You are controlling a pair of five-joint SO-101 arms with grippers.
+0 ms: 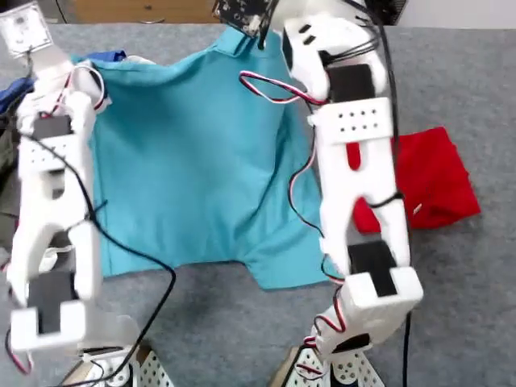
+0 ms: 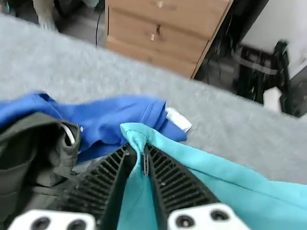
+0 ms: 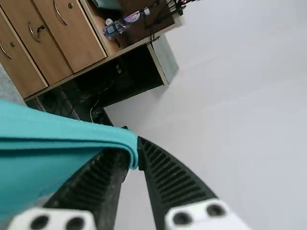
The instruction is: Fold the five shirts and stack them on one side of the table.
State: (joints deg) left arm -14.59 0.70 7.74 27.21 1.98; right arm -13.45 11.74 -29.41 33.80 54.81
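The teal shirt (image 1: 193,177) lies spread across the grey table (image 1: 451,97) between your two arms. A red shirt (image 1: 435,181) lies just beside it on the right, and a blue shirt (image 2: 110,120) is bunched at its far left corner. Your left gripper (image 2: 144,155) and right gripper (image 3: 134,153) are each clamped on a thin pinch of the teal shirt's far edge. That bite looks shallow, so an uneven pull could slip one corner free or snag the blue shirt.

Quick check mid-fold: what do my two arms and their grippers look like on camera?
Both are blocky white plastic with black motor blocks: left arm, right arm. Thin red, white and black wires loop along them. The left gripper and right gripper have black ribbed fingers on white bases.
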